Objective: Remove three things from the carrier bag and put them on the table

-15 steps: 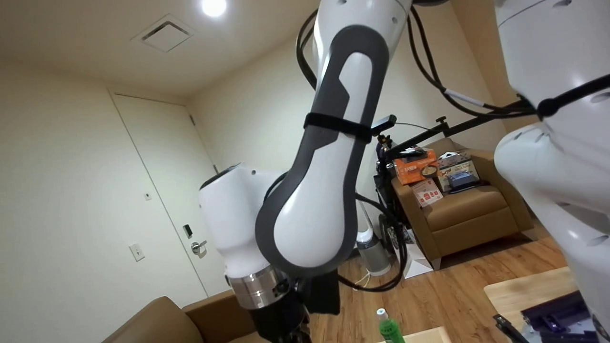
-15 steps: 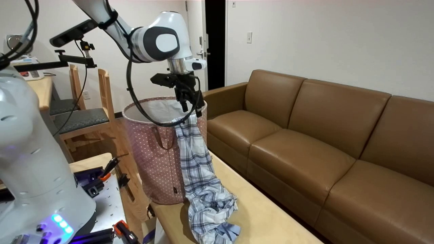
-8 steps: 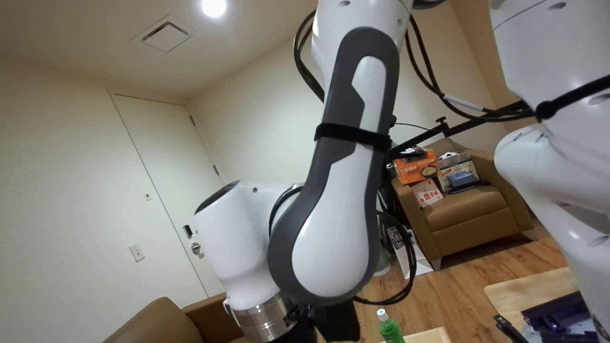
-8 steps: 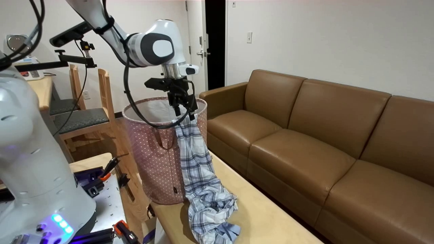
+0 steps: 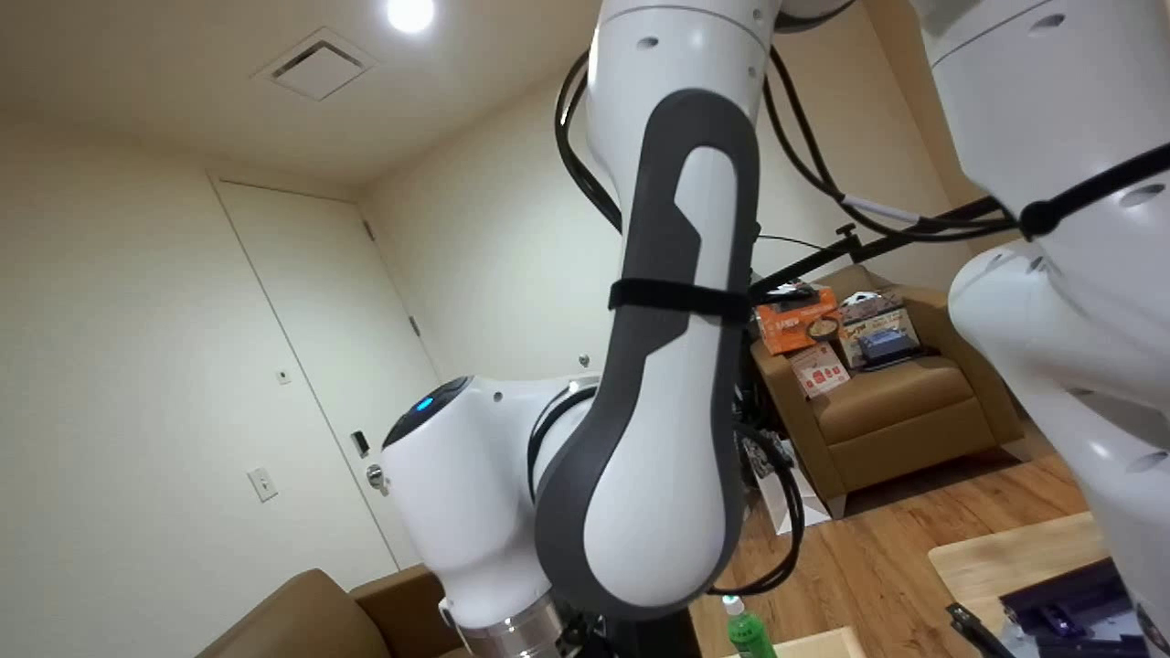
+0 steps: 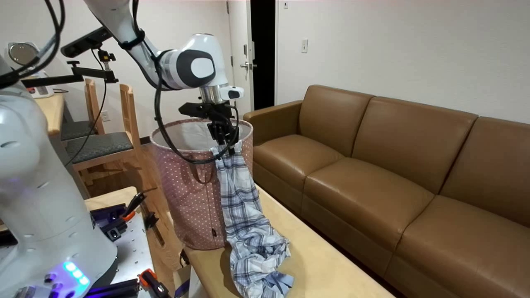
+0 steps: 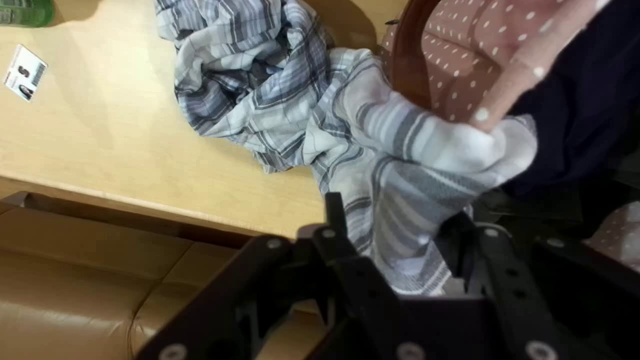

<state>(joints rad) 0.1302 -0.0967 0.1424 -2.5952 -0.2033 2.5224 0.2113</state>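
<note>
Presently, one plaid cloth [image 6: 241,198] hangs over the rim of the dotted bag [image 6: 186,198] at five o'clock in an exterior view, crumpled end on the worktop [image 6: 327,269]. One pincer [image 7: 397,215]: part spread, jaws astride the cloth, unpinched.

In an exterior view we look aslant past the near arm [image 5: 676,384]; an exterior view and the closer wrist view share the desk [image 6: 314,265], from above.
</note>
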